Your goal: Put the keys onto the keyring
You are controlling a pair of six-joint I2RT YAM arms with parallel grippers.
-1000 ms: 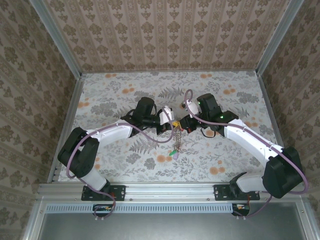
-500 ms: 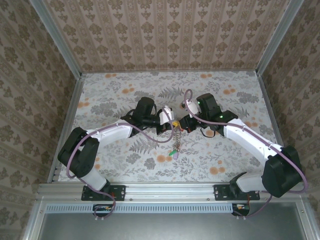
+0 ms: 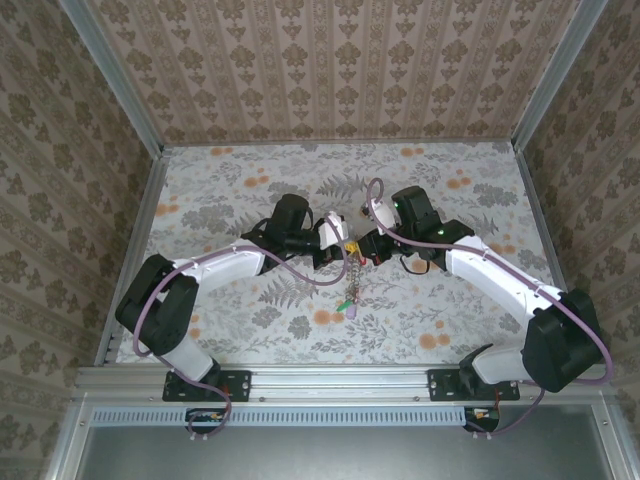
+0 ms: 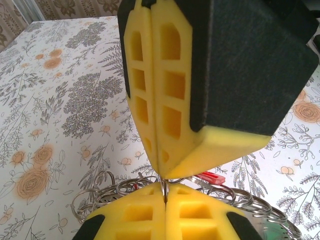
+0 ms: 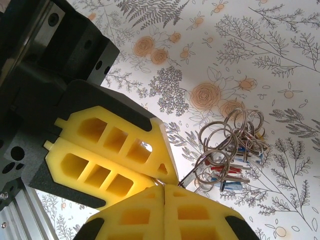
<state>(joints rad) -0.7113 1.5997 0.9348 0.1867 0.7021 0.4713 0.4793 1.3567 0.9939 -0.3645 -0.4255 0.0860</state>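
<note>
Above the table's middle my left gripper (image 3: 343, 240) and right gripper (image 3: 362, 247) meet tip to tip. The keyring (image 3: 350, 285) hangs below them as a bundle of metal rings and keys with coloured tags. In the left wrist view my left gripper (image 4: 164, 192) is shut on a thin wire loop of the keyring (image 4: 100, 187). The right gripper (image 4: 161, 172) is shut and presses down on the same loop. In the right wrist view the right gripper (image 5: 164, 189) touches the left gripper (image 5: 162, 179). Keys (image 5: 225, 169) with red and blue tags dangle among the rings; whether the right pads pinch anything is hidden.
The flowered tabletop (image 3: 230, 190) lies below the hanging bundle. Patterned walls with metal posts (image 3: 135, 215) close the left, back and right sides. The metal rail (image 3: 330, 380) with both arm bases runs along the near edge.
The right arm has edged very slightly left. Both grippers stay shut and together, and the bundle hangs as before.
</note>
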